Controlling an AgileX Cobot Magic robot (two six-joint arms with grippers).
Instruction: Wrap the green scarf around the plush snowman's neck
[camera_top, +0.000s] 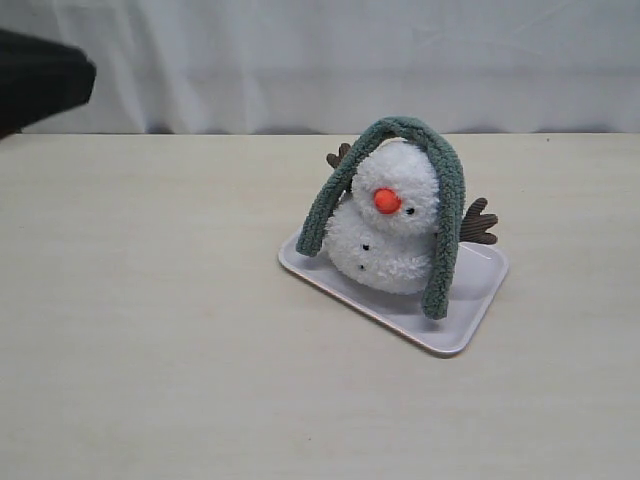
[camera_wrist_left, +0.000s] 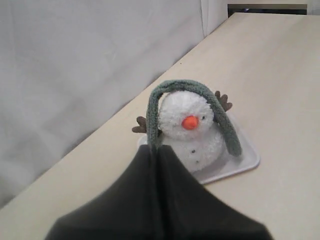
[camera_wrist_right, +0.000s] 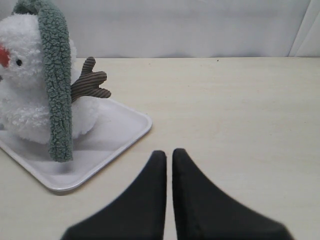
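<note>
The plush snowman (camera_top: 398, 205) sits upright on a pale tray (camera_top: 470, 322), orange nose facing the exterior camera. The green scarf (camera_top: 400, 128) arches over the top of its head, not at the neck. One end hangs down to the tray on the left (camera_top: 311, 240), the other on the right (camera_top: 437, 300). My left gripper (camera_wrist_left: 159, 149) is shut with nothing in it, well back from the snowman (camera_wrist_left: 186, 111); the scarf (camera_wrist_left: 177, 85) only shows behind its tips. My right gripper (camera_wrist_right: 169, 152) is shut and empty over bare table, beside the tray (camera_wrist_right: 112, 137).
A dark part of the left arm (camera_top: 40, 78) shows at the exterior view's top left corner. A white curtain (camera_top: 320, 60) runs along the table's far edge. The snowman's brown twig arms (camera_top: 478, 222) stick out sideways past the scarf.
</note>
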